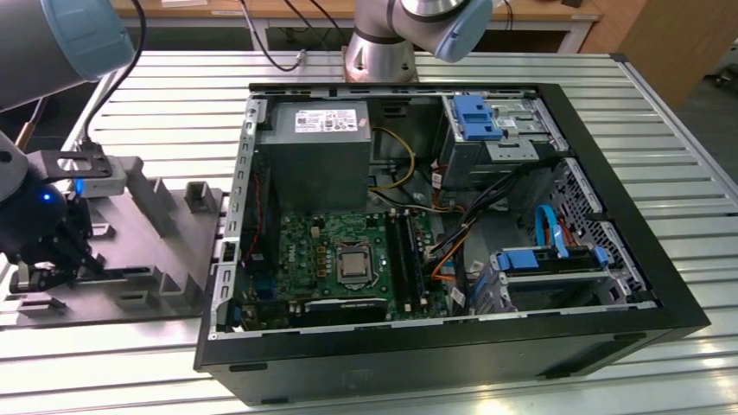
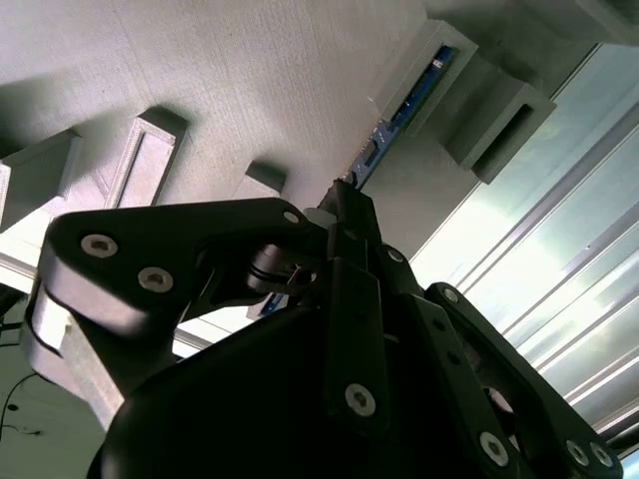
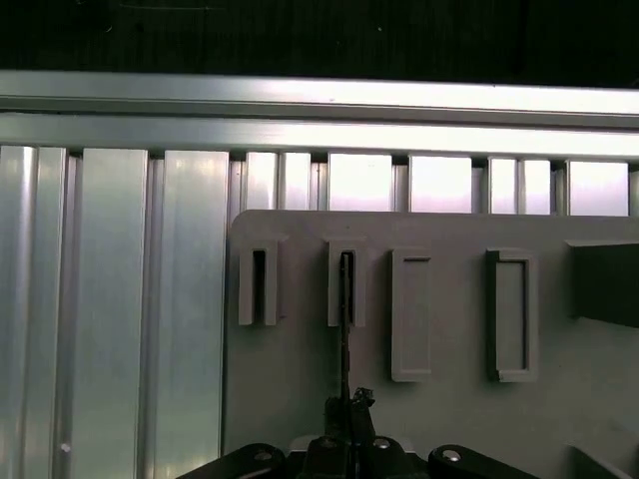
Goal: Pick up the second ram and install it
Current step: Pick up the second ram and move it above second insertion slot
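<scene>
Surface: ribbed aluminium table (image 1: 645, 130), with the open computer case (image 1: 623, 285) and a grey holder tray (image 1: 150, 225) lying on it.

Item 1, gripper (image 2: 344, 200): I had it over the tray. Its jaws were drawn together on the near end of the second ram (image 2: 414, 90), as far as I could judge from both wrist views.

Item 2, the second ram: a thin blue-green stick standing on edge in a narrow slot of the tray. In the first wrist view it was a dark line (image 3: 344, 319) running from the gripper (image 3: 346, 404) into that slot. One empty slot lay on one side and wider empty pockets on the other.

Item 3, tray: a flat grey plate (image 3: 300, 379) with raised pockets.

Item 4, case: just beside the tray, on the exterior view's right of it. Its motherboard (image 1: 334, 251) was exposed, and the long black slots (image 1: 403, 251) were well apart from the gripper (image 1: 41, 277).

Handling note, my judgement: the hold needed to be square and firm. Any draw had to run straight along the slot walls without twist, because the stick is thin and would bind or flex if tilted.
</scene>
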Controlling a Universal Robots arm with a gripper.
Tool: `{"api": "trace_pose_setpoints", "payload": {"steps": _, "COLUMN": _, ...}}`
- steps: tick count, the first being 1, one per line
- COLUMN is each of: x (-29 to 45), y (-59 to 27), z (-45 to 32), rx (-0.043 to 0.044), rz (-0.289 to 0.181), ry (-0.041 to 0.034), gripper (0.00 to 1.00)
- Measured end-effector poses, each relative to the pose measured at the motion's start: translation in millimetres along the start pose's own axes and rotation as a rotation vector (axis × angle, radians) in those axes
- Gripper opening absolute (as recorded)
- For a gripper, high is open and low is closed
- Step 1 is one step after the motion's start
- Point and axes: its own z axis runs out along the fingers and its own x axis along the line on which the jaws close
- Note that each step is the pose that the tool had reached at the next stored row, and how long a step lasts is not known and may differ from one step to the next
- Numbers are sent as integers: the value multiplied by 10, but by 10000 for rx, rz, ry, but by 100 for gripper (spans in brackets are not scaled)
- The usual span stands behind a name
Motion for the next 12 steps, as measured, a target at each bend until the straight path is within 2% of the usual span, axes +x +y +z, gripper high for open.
{"api": "trace_pose_setpoints", "payload": {"steps": 7, "x": 0, "y": 1, "z": -20, "rx": -4, "rz": 1, "ry": 3, "gripper": 11}}
{"api": "trace_pose_setpoints", "payload": {"steps": 12, "x": -4, "y": 2, "z": -108, "rx": 0, "rz": 1, "ry": 0, "gripper": 11}}
